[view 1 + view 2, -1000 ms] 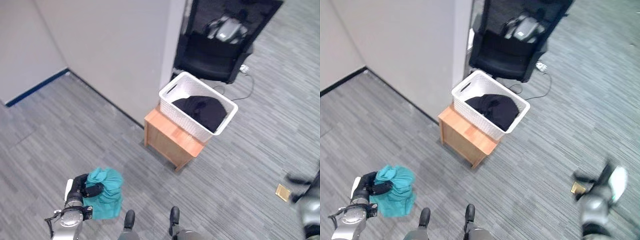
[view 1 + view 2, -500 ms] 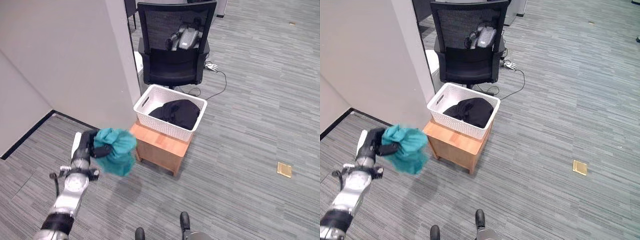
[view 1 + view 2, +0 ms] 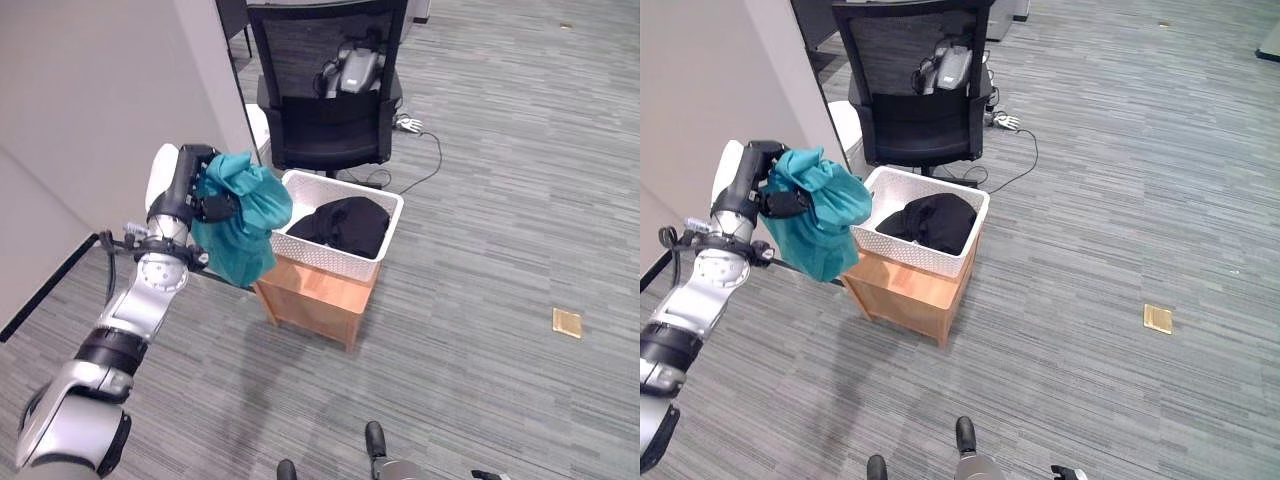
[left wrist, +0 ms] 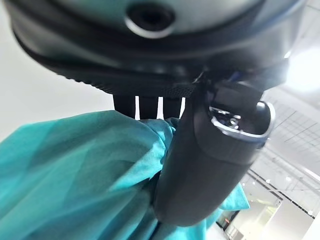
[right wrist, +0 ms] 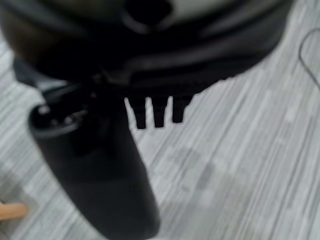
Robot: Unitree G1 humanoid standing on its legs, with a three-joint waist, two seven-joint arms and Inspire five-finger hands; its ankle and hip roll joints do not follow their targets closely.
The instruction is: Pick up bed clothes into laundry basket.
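A bunched teal cloth hangs in the air from my left hand, which is shut on its top. It hangs just left of the white laundry basket, touching or overlapping the basket's near-left corner. A black garment lies inside the basket. In the left wrist view the thumb presses into the teal cloth. My right hand hangs over bare grey floor with relaxed fingers and holds nothing.
The basket stands on a low wooden side table. Behind it is a black office chair with a grey device on its seat. A grey wall runs along the left. A small brass floor plate lies at the right.
My left arm has lifted the teal cloth from low near the floor up and toward the basket's left corner. The camera has also shifted, bringing the basket closer to the middle.
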